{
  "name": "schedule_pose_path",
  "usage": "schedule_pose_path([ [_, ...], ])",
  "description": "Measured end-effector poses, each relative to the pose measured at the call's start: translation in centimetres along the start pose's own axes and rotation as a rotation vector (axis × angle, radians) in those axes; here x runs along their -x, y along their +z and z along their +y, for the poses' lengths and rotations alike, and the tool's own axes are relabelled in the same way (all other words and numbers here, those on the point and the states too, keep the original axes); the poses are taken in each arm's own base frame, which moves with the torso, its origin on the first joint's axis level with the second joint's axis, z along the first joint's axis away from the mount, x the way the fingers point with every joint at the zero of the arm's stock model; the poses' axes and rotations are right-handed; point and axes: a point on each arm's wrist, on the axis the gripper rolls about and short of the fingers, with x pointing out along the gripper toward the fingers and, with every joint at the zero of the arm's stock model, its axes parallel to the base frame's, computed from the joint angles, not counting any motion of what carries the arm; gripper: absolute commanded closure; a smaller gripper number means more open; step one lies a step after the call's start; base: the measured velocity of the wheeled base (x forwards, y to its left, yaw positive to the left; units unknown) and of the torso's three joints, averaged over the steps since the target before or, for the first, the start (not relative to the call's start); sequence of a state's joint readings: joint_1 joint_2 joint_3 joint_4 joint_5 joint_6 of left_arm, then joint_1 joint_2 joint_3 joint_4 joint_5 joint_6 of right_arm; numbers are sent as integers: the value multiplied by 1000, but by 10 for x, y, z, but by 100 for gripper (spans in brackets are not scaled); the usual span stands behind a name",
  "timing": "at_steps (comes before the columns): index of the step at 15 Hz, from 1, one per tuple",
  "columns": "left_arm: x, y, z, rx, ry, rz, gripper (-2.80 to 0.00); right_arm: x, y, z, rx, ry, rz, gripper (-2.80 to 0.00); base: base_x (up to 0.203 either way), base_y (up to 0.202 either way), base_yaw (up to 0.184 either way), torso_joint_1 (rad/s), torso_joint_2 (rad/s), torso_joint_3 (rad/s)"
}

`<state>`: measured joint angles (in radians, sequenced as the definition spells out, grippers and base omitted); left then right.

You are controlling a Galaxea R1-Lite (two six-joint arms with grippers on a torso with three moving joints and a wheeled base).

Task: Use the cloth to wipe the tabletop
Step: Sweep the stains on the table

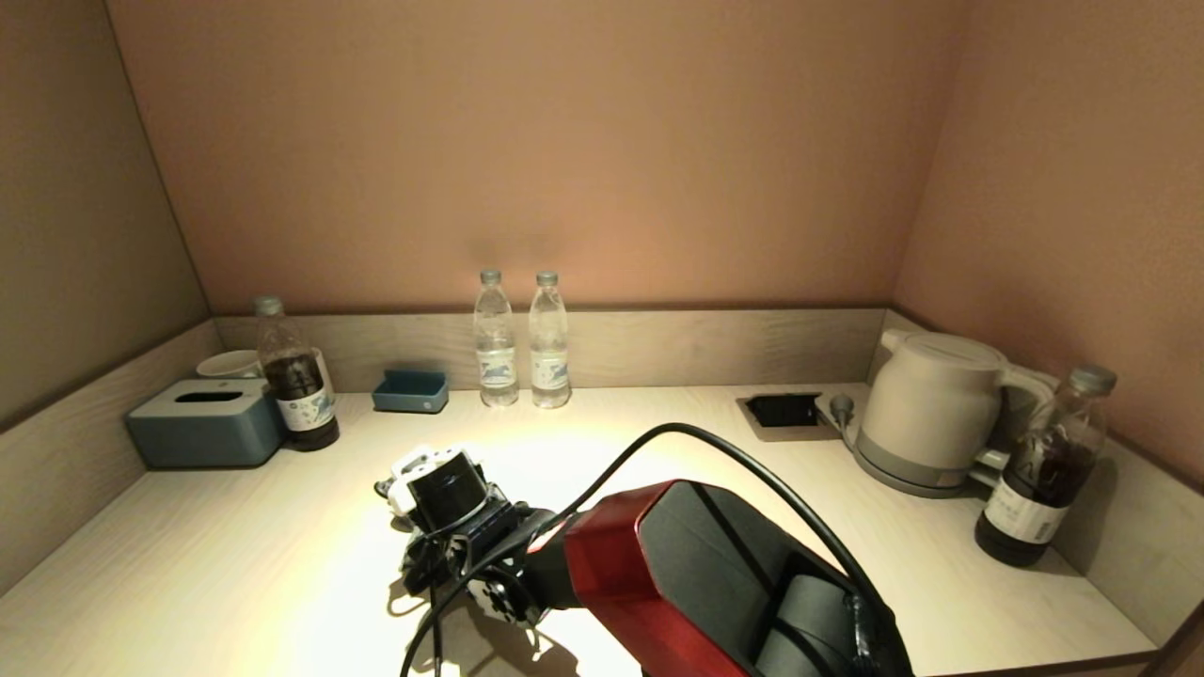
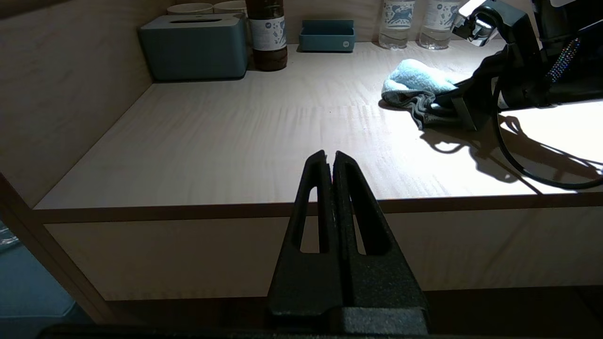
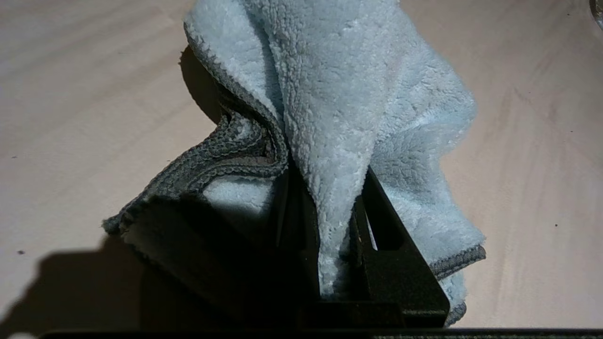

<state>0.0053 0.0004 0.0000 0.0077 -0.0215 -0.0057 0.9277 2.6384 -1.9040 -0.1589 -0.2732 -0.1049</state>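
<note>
Cloth (image 3: 330,117) sits pinched in our right pincer (image 3: 330,221), trailing ahead onto the surface (image 2: 212,141); left pincer (image 2: 330,160) hangs closed, empty, near the front edge.

My worktop (image 1: 235,555) is a broad, pale wood-grain surface with a low matching rim along its far and side edges, and a small black rectangular socket recess set into it far right. The cloth (image 2: 414,87) lies bunched on it left of centre, in the brightly lit patch. It is soft, pale blue-green and fleecy, with darker grey-blue stitched edging that curls in folds along one side. One thick fold stands up, pinched tight between the two fingers of my right pincer (image 3: 337,221), while the rest spreads crumpled onto the worktop around them.
</note>
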Motion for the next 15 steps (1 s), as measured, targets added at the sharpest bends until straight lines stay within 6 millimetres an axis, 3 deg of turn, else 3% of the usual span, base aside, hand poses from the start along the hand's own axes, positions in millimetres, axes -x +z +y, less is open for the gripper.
schedule_pose_path([
  [3, 0, 0, 0, 0, 0, 0, 0, 17, 7, 23, 25, 45, -13, 0, 0, 0, 0, 0, 0, 0],
  [6, 0, 0, 0, 0, 1, 0, 0, 22, 2, 20, 21, 34, 7, 0, 0, 0, 0, 0, 0, 0],
  [12, 0, 0, 0, 0, 0, 0, 0, 14, -29, -71, -65, -142, 105, 0, 0, 0, 0, 0, 0, 0],
  [15, 0, 0, 0, 0, 1, 0, 0, 21, -33, -98, -94, -190, 119, 0, 0, 0, 0, 0, 0, 0],
])
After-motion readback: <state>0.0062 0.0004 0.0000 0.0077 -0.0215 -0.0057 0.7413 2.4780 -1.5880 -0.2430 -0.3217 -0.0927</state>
